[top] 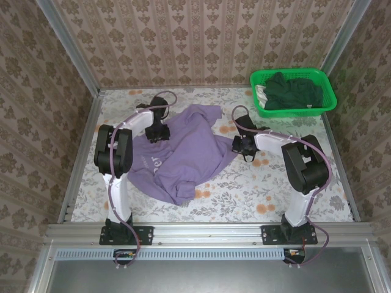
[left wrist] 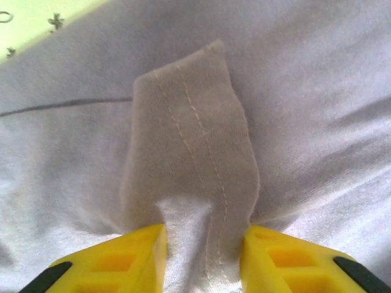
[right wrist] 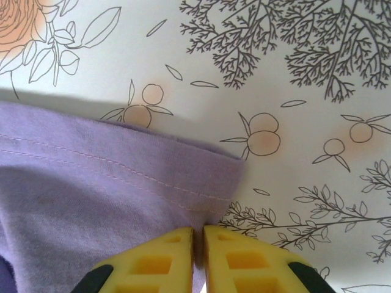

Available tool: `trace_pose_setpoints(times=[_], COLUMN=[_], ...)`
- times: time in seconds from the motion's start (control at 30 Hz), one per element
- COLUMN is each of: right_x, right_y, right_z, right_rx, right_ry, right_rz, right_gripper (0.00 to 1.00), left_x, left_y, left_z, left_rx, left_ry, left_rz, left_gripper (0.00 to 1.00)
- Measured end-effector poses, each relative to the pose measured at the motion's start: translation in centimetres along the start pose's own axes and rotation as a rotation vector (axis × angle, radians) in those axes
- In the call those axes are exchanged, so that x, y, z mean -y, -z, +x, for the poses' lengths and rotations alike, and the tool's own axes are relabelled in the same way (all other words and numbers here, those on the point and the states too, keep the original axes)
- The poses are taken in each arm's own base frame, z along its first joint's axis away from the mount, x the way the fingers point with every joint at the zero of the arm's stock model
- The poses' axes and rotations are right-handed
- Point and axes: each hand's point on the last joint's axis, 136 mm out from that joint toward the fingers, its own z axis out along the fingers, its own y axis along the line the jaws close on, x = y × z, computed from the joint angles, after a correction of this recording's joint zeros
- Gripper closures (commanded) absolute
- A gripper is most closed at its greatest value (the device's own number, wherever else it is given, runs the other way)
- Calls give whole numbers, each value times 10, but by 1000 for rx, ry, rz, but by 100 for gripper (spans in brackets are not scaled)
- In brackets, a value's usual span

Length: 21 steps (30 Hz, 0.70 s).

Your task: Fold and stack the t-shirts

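The lavender-purple t-shirt (top: pixel 183 155) lies crumpled on the floral table, left of centre. My left gripper (top: pixel 157 131) is at its upper left part. In the left wrist view a stitched fold of the t-shirt (left wrist: pixel 189 134) stands bunched between the yellow fingers (left wrist: pixel 146 250), and the left gripper (left wrist: pixel 203 235) is closing on it. My right gripper (top: pixel 243 146) is at the shirt's right edge. Its jaws (right wrist: pixel 199 235) are pressed together on the hemmed corner of the t-shirt (right wrist: pixel 91 183). Dark green t-shirts (top: pixel 292 91) lie heaped in the basket.
The bright green plastic basket (top: pixel 296 113) stands at the back right corner. Bare floral tablecloth (top: pixel 275 189) stretches across the front and right of the table. Patterned walls and metal rails close in the sides.
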Motion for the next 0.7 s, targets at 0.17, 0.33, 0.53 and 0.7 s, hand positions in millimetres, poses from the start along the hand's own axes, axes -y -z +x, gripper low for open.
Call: trace_pose_setpoints(times=[0.17,0.33,0.53,0.7], right_x=[0,1,10,23], right_y=[0,1,5,12], right_z=[0,0,5,17], right_rx=[5,16,37,35], right_ry=[-11,-29,-76,-139], right_rz=[-11,-24,-41,-32], right_gripper=[89,94,100,100], left_x=[-2,-5,-14,-30], left_y=[1,3,27,83], left_z=[-1,-4,-21,-62], left_rx=[6,14,111,311], left_ry=[-8,-12,-10,53], left_rz=[-12,-30,-73,-64], left_gripper=[99,100,100,100])
